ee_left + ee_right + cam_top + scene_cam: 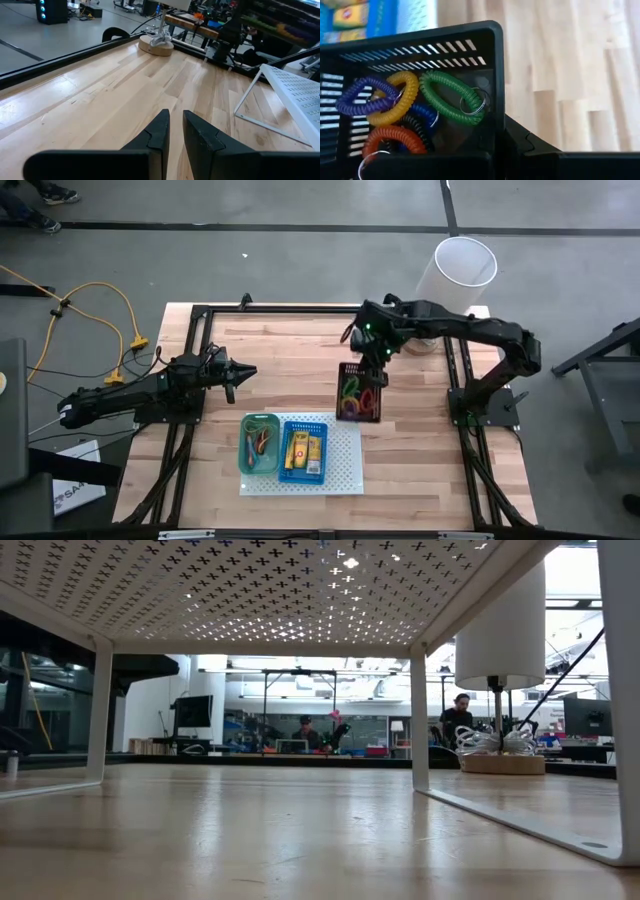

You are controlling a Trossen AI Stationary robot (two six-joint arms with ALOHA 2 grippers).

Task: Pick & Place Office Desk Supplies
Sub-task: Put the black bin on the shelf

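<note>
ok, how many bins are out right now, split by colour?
green bin: 1
blue bin: 1
black bin: 1
Total: 3

Grey floor [300, 260], white lamp [455, 275], wooden table [290, 345]

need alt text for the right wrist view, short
A black slotted bin fills the left half of the picture, holding coiled plastic loops: green, yellow, purple, orange. The right gripper is shut on the bin's wall. Beyond lie the wooden table and a blue bin.
</note>
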